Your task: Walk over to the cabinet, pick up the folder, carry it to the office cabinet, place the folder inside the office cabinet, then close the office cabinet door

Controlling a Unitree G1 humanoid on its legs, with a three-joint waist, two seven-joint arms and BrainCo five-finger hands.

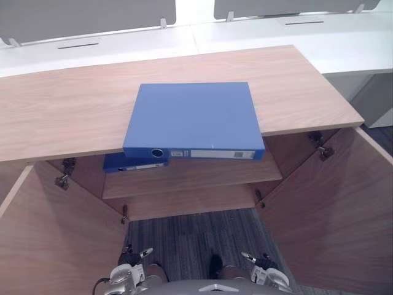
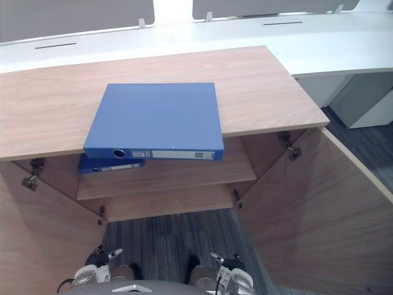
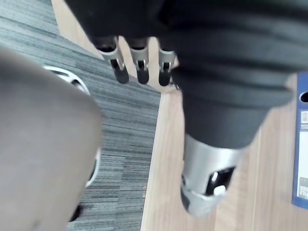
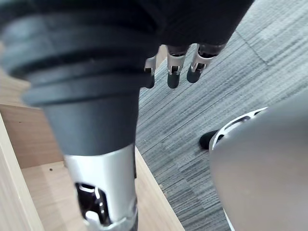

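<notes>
A blue folder (image 1: 193,117) lies flat on the wooden cabinet top (image 1: 61,110), its labelled spine overhanging the front edge. Under it, a second blue folder (image 1: 132,163) rests on the inner shelf (image 1: 202,175). Both cabinet doors stand wide open. My left hand (image 1: 128,270) and right hand (image 1: 265,270) hang at my sides, well below the folders and touching nothing. In the wrist views the left hand (image 3: 211,96) and right hand (image 4: 91,72) have relaxed, straight fingers and are empty. A blue folder spine (image 3: 301,144) edges the left wrist view; I cannot tell which folder it is.
The open left door (image 1: 55,239) and right door (image 1: 331,209) flank a strip of grey striped carpet (image 1: 190,233) in front of the cabinet. White desks (image 1: 245,34) with grey partition screens stand behind the cabinet.
</notes>
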